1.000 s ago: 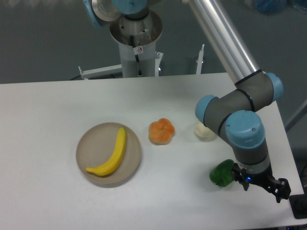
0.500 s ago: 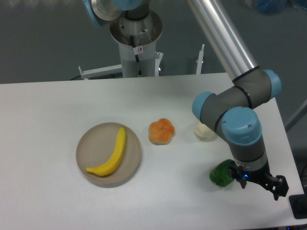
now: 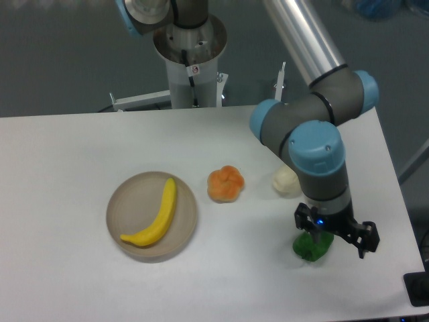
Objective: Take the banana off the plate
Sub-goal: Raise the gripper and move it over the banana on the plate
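The banana [image 3: 156,218] (likely light, stiff, slick plastic) invited a mid-curve pinch off the plate [image 3: 127,201]; the gripper [image 3: 333,236] looked spread, holding nothing.

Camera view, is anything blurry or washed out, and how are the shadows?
Fixed camera view: soft, even lighting, faint shadows under the banana and plate; a bright glare streak on the arm's metal tube; everything slightly soft, the background dim and unclear.
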